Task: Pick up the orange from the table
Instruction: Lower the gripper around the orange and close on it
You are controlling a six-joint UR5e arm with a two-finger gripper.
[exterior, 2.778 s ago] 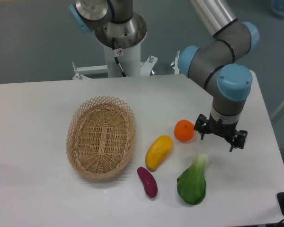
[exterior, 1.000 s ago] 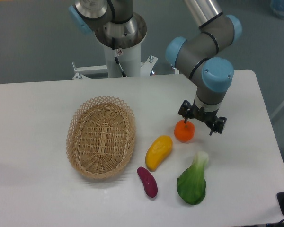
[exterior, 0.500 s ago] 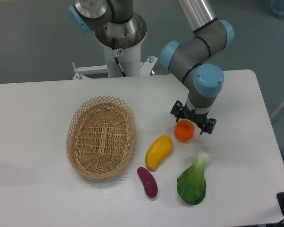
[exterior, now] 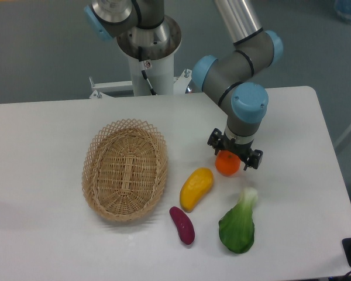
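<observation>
Green leafy vegetable lies nearest the camera on the table, with a purple eggplant-like item just to its left. Beyond these, a yellow elongated fruit rests at a slant, and a woven wicker basket sits well apart to the left, with nothing visible inside it. The produce is spread loosely, each item apart from its neighbours, which leaves room for a top-down approach.

Farther back, the orange rests on the table, just beyond the yellow fruit. The gripper hangs directly above it, wrist pointing down, fingers spread and straddling the fruit's upper part on either side. No closure on the fruit is evident; contact cannot be confirmed. Judged stage: aligned for grasp, closing not yet done.
</observation>
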